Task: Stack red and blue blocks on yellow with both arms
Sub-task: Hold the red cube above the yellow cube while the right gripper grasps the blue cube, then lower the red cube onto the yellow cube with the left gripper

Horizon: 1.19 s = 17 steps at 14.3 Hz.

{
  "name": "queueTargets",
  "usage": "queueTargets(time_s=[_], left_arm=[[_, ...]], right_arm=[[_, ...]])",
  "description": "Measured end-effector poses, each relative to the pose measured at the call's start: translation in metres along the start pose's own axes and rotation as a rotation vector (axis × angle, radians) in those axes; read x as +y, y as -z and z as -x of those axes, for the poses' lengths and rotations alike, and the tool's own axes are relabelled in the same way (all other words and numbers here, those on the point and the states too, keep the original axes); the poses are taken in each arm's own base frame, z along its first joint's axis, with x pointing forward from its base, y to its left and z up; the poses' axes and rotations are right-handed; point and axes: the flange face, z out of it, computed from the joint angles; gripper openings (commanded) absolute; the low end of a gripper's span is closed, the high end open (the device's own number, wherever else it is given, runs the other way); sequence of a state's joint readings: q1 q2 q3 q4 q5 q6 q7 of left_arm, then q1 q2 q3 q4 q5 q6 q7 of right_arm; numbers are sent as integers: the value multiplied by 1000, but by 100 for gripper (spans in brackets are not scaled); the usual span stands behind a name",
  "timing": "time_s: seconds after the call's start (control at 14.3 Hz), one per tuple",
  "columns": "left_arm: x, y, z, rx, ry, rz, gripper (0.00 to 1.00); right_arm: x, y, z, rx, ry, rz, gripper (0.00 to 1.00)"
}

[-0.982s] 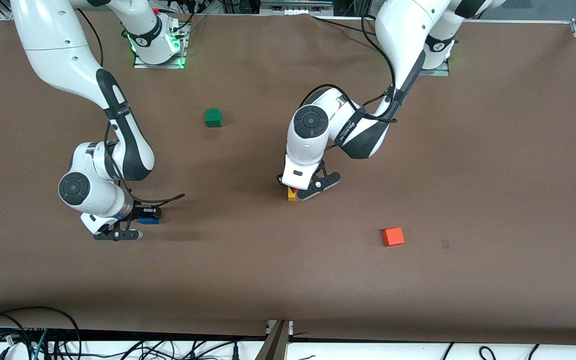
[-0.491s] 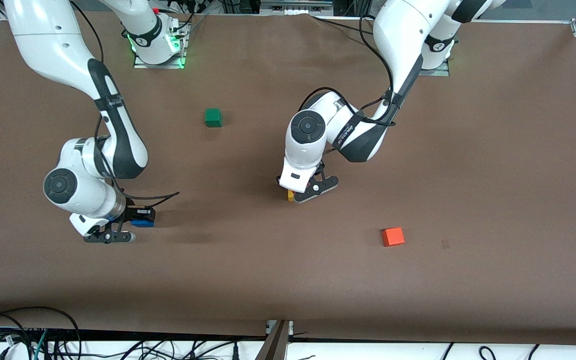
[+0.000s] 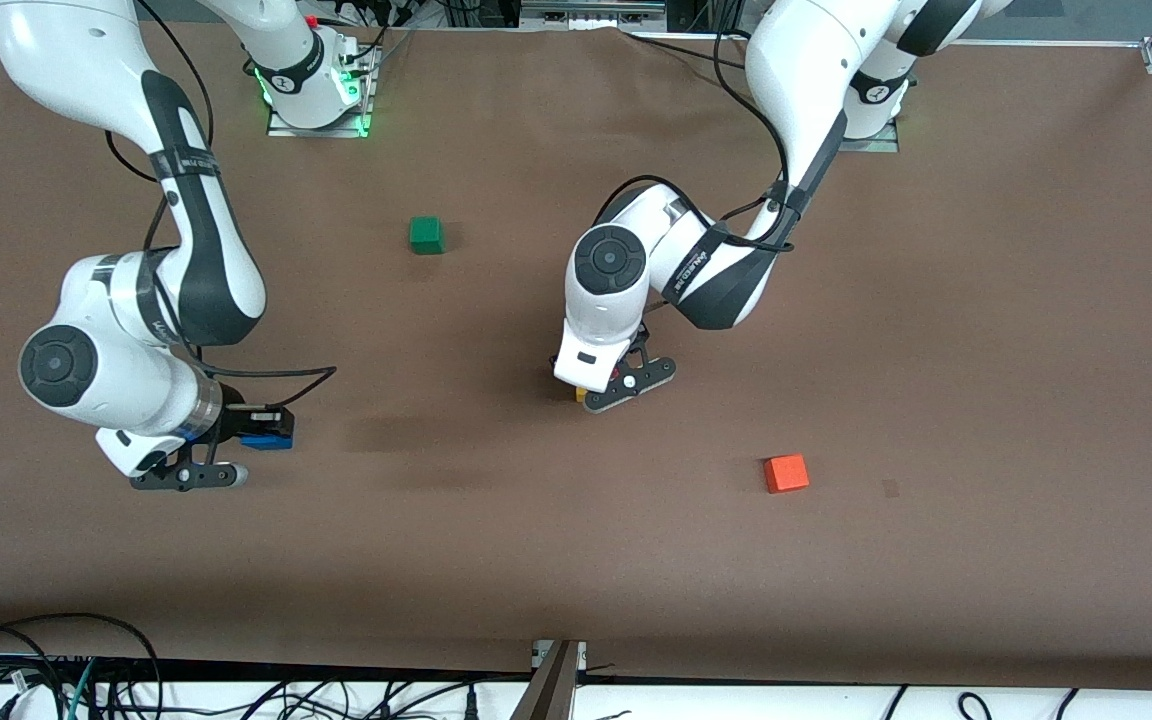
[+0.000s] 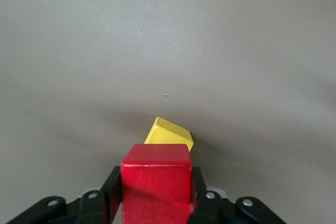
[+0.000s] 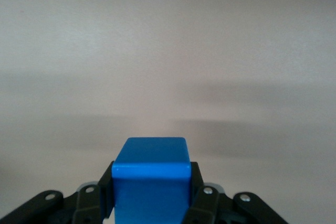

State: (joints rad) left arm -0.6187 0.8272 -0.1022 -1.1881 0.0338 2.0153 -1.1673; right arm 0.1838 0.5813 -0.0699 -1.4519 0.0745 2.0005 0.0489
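Your left gripper (image 4: 157, 203) pinches the red block (image 4: 156, 181) just over the yellow cube (image 4: 169, 135), mid-table. Your right gripper (image 5: 151, 203) clamps the blue block (image 5: 150, 179) above bare table (image 3: 986, 330) toward the right arm's end.

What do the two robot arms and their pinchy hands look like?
Both arms are chunky and glossy white with black bands at the joints, round grey caps and thin black cables looping alongside. The black two-finger left gripper and the black two-finger right gripper have small silver screws on their linkages.
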Motion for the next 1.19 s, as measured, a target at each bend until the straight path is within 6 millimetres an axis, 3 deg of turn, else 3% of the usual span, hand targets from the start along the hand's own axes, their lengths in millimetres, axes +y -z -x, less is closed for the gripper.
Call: queueTargets(time_s=[0.35, 1.19], left_arm=[[4, -16, 6, -8, -12, -14, 0], [5, -20, 8, -10, -15, -24, 0]], right_arm=[[1, 49, 3, 17, 12, -4, 46], [6, 105, 24, 0, 12, -8, 46]])
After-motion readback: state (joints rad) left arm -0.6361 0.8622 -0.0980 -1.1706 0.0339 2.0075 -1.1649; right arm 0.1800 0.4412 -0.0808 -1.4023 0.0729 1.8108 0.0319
